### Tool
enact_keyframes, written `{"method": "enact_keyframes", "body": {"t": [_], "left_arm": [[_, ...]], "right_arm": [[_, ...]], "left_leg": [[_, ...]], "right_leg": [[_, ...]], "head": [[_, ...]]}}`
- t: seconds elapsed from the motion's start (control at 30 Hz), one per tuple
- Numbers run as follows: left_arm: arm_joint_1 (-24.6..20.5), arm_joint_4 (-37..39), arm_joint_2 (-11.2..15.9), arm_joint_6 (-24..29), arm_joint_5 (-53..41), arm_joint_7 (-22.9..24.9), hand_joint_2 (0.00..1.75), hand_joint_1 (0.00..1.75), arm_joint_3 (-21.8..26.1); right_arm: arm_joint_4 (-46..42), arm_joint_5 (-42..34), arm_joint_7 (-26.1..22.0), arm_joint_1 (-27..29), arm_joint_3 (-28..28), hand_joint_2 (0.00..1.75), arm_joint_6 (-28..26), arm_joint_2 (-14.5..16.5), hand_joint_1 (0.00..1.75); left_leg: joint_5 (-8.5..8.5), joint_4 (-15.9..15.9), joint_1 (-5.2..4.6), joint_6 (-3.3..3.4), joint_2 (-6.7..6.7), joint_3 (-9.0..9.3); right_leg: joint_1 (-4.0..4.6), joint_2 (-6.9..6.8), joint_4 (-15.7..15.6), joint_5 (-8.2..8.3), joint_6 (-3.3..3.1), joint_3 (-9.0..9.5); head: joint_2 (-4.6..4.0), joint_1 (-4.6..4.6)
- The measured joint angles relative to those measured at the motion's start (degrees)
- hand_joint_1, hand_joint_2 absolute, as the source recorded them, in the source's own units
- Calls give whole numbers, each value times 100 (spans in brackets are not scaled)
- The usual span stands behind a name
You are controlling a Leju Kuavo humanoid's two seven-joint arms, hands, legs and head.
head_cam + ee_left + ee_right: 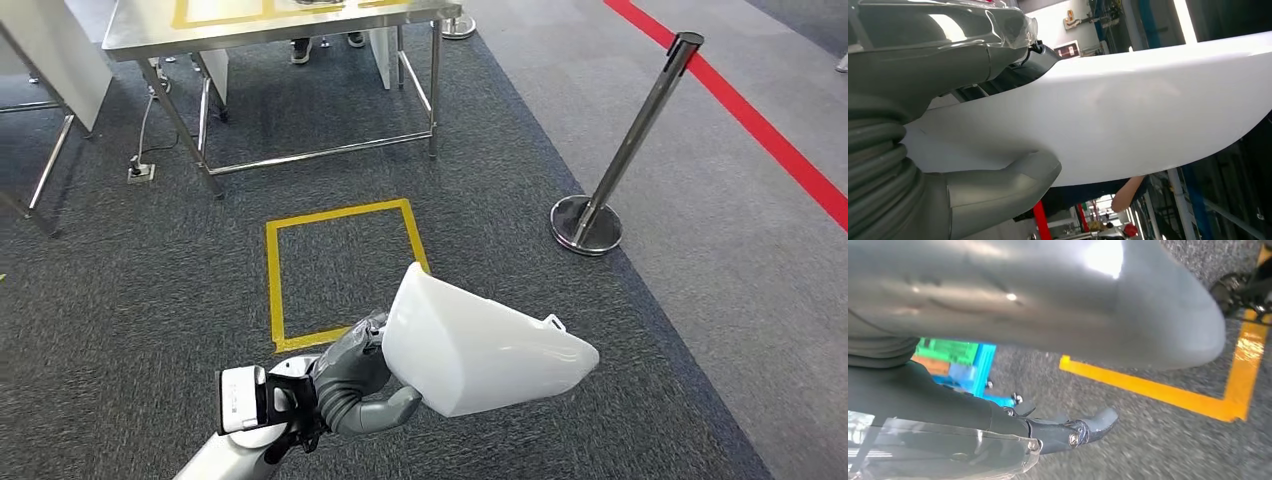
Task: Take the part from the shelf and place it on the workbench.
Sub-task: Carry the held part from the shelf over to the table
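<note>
I note the left robot hand point(355, 375) clamped on the white part point(480, 348), thumb beneath, long axis running rightward, held above carpet near the yellow floor square point(345, 272). Right robot hand point(998, 340) holds nothing, fingers loosely extended.

The white part point(480, 350) looks like smooth, glossy plastic. Beyond it, the workbench point(250, 30) is brushed metal, the stanchion post point(625, 150) polished metal, the floor point(120, 280) rough grey carpet.
</note>
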Motion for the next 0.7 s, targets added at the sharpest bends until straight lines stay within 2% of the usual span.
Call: {"method": "enact_keyframes", "body": {"t": [0.03,0.07,0.1,0.13,0.2,0.23,0.27,0.33,0.37,0.4,0.43,0.47,0.53,0.57,0.6,0.63,0.7], "left_arm": [[-2,0,-2,-3,0,-2,175,175,-1],[-7,0,-3,-4,-2,-4,175,175,-3],[-12,0,-4,-4,-3,-5,175,175,-5],[-17,1,-4,-4,-5,-7,175,175,-7],[-22,1,1,-4,-7,-8,175,175,-13],[-30,1,3,-4,-7,-9,175,175,-16],[-42,1,5,-4,-7,-10,175,175,-20],[-68,7,7,-4,-7,-13,175,175,-34],[-74,16,10,-4,-7,-13,175,175,-43],[-75,29,16,-5,-7,-13,175,175,-51],[-75,43,24,-8,-7,-14,175,175,-60],[-78,54,33,-13,-7,-16,175,175,-69],[-96,61,45,-25,-4,-24,175,175,-81],[-113,61,46,-28,-1,-28,175,175,-86],[-133,61,46,-31,4,-34,175,175,-88],[-149,63,47,-34,8,-38,175,175,-89],[-167,72,46,-41,15,-44,175,175,-92]], "right_arm": [[2,-3,0,0,0,0,0,-1,0],[4,-7,-3,0,-1,0,-1,-2,0],[7,-11,-6,-2,-1,0,-3,-3,0],[9,-16,-9,-4,-2,0,-4,-2,0],[8,-21,-12,-15,-2,0,-9,4,0],[8,-30,-14,-17,-3,0,-23,6,0],[7,-50,-16,-20,-5,0,-45,7,0],[7,-100,-20,-12,-14,0,-104,5,0],[7,-116,-20,-5,-19,0,-128,7,0],[7,-122,-20,2,-23,0,-147,7,0],[7,-122,-21,3,-25,0,-164,7,0],[7,-123,-26,0,-26,0,-179,8,0],[7,-125,-44,-12,-29,0,-196,17,0],[7,-126,-54,-16,-31,0,-199,25,0],[7,-126,-62,-16,-33,0,-203,31,0],[7,-127,-69,-14,-35,0,-208,38,0],[9,-132,-81,-12,-39,0,-217,49,0]], "left_leg": [[-13,18,-2,-26,-74,1],[-23,40,-3,-60,-148,-16],[-23,56,-2,-101,-216,-47],[-13,63,3,-142,-284,-81],[8,58,31,-216,-384,-132],[-32,111,31,-245,-315,-175],[-131,268,27,-272,-170,-262],[-472,942,18,-311,202,-599],[-630,1351,22,-324,298,-797],[-711,1647,25,-329,336,-944],[-682,1733,26,-326,346,-985],[-554,1568,26,-313,349,-896],[-222,737,10,-249,375,-439],[-146,369,-6,-218,396,-236],[-132,130,-25,-187,410,-104],[-169,29,-38,-161,414,-55],[-186,-8,-39,-97,384,4]], "right_leg": [[-30,153,-436,194,6,178],[-56,292,-772,321,-2,320],[-71,400,-971,372,-21,399],[-67,438,-1026,355,-57,420],[-51,311,-1033,368,-144,420],[-52,248,-1040,375,-189,423],[-56,183,-1049,379,-227,426],[-43,61,-1054,374,-278,423],[-33,1,-1053,371,-287,419],[-25,-50,-1053,367,-291,416],[-20,-89,-1052,363,-293,417],[-16,-115,-1053,357,-291,422],[-7,-142,-1056,338,-275,446],[2,-152,-1059,323,-254,458],[5,-161,-1071,307,-223,471],[5,-170,-1058,318,-182,491],[-2,-178,-1024,351,-96,524]], "head": [[0,3],[0,1],[0,2],[0,2],[0,3],[0,-11],[0,-32],[0,-72],[0,-79],[0,-78],[0,-79],[0,-79],[0,-78],[0,-75],[0,-75],[0,-73],[0,-73]]}}
